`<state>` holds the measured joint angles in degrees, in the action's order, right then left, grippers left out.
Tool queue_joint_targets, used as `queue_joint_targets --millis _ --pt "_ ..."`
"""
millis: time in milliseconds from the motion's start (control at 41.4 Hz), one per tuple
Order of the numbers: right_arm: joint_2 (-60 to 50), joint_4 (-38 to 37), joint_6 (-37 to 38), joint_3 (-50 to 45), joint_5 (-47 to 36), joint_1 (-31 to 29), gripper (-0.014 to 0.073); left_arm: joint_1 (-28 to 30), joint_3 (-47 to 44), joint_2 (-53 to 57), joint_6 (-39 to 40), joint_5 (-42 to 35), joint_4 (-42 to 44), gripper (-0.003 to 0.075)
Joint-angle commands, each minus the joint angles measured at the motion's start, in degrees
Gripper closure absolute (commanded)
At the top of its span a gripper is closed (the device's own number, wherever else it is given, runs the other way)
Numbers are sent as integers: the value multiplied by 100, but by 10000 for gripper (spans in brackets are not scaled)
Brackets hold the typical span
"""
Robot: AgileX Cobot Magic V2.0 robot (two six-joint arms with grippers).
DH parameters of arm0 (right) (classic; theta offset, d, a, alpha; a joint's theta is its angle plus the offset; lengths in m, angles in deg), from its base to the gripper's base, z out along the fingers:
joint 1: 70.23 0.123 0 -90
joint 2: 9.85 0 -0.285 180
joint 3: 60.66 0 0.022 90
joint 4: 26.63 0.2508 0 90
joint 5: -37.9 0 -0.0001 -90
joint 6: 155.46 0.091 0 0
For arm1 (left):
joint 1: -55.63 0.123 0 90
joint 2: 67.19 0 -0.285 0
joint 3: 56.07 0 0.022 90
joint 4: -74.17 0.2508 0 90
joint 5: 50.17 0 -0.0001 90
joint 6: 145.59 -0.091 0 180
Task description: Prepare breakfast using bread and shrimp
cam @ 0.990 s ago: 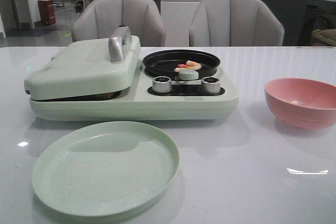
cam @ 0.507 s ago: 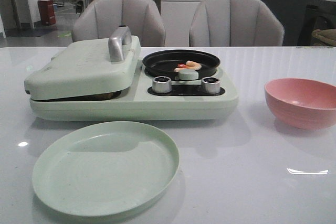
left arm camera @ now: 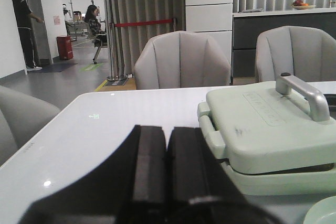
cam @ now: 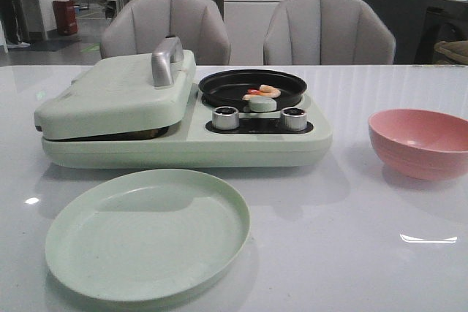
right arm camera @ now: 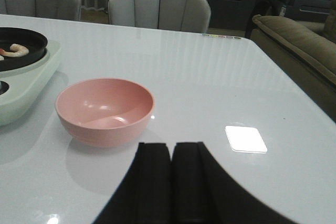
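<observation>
Pale pink shrimp lie in the small black pan on the right half of the pale green breakfast maker; one shrimp also shows in the right wrist view. The maker's lid with the silver handle is down, and the bread is hidden. My left gripper is shut and empty, beside the maker's left end. My right gripper is shut and empty, just short of the pink bowl. Neither gripper shows in the front view.
An empty pale green plate lies in front of the maker. The empty pink bowl stands at the right. Two silver knobs sit on the maker's front. Grey chairs stand behind the table.
</observation>
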<state>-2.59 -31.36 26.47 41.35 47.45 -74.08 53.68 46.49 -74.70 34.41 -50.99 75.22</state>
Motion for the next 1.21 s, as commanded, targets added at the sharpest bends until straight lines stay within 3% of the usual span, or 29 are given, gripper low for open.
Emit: queue_joint_targets --millis 0,1183 --pt "-113 -26 -46 -62 -955 -33 564 -34 -181 133 36 -497 -57 620" --pt "-113 277 -46 -68 -1136 57 564 -34 -181 133 36 -497 -57 620"
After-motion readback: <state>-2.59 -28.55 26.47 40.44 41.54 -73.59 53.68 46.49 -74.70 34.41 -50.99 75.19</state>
